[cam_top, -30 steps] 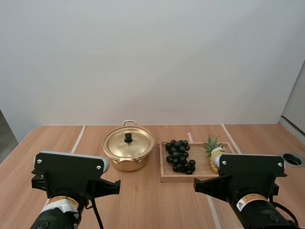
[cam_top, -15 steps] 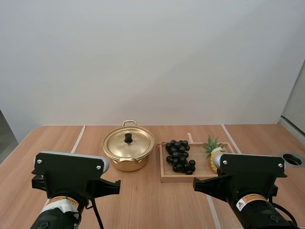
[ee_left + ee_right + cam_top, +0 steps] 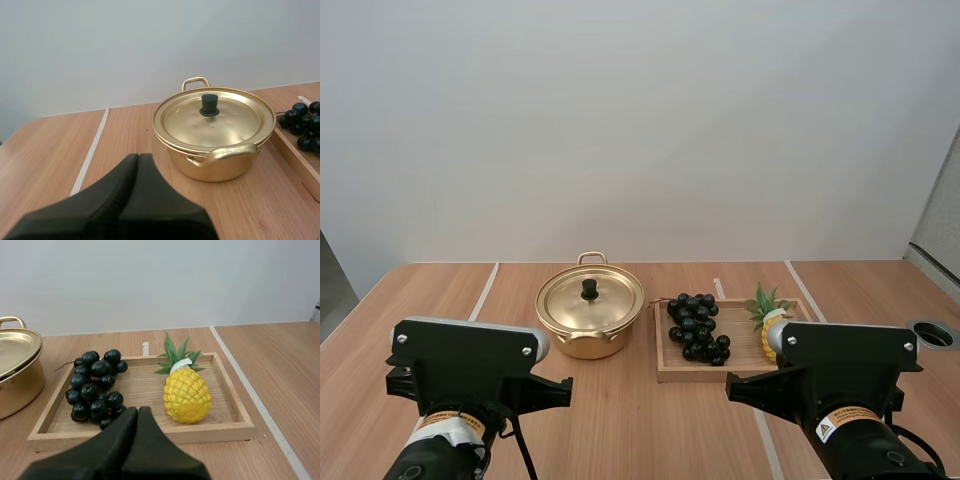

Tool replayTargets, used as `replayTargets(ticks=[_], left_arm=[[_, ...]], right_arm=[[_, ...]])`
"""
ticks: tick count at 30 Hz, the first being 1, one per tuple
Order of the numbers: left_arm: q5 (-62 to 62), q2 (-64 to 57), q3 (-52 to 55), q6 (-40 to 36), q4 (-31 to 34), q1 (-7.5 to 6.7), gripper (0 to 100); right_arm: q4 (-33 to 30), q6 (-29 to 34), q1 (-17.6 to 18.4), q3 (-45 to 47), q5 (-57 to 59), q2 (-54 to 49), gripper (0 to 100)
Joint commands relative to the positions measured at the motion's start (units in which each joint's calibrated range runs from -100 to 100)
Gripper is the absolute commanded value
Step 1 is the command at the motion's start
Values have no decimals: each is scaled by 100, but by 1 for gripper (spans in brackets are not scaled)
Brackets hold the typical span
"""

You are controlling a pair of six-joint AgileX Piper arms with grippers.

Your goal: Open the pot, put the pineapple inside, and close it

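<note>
A golden pot stands on the wooden table with its lid on, topped by a black knob. To its right a wooden tray holds a small yellow pineapple with green leaves. My left gripper is shut, its fingers together as one dark wedge, short of the pot. My right gripper is shut too, just before the tray's front rim, left of the pineapple.
A bunch of dark grapes lies in the tray's left half, next to the pineapple. A round dark hole sits at the table's right edge. Pale strips run across the tabletop.
</note>
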Motion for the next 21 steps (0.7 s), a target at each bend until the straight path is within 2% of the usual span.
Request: replayTargets(ticks=[1, 4, 5, 6, 7, 10, 18, 21], left_arm=[[-109, -38, 12, -182, 158, -11, 1], [-93, -38, 12, -598, 445, 7, 1], [-89, -38, 12, -835, 531, 13, 1], [-19, -38, 12, -1094, 636, 33, 1], [58, -38, 12, -1339, 748, 50, 1], [180, -38, -61, -1790, 1086, 65, 1], [568, -38, -61, -2489, 1122, 65, 1], [582, -38, -61, -2516, 1139, 65, 1]], right_arm=[[-36, 151, -22, 0, 54, -43, 6], [-36, 151, -22, 0, 54, -43, 42], [-36, 151, -22, 0, 54, -43, 60], [-36, 151, -22, 0, 54, -43, 83], [-36, 173, -22, 0, 54, -43, 100], [-36, 209, -22, 0, 54, -43, 100], [-36, 219, -22, 0, 71, -43, 100], [-36, 219, -22, 0, 71, -43, 100]])
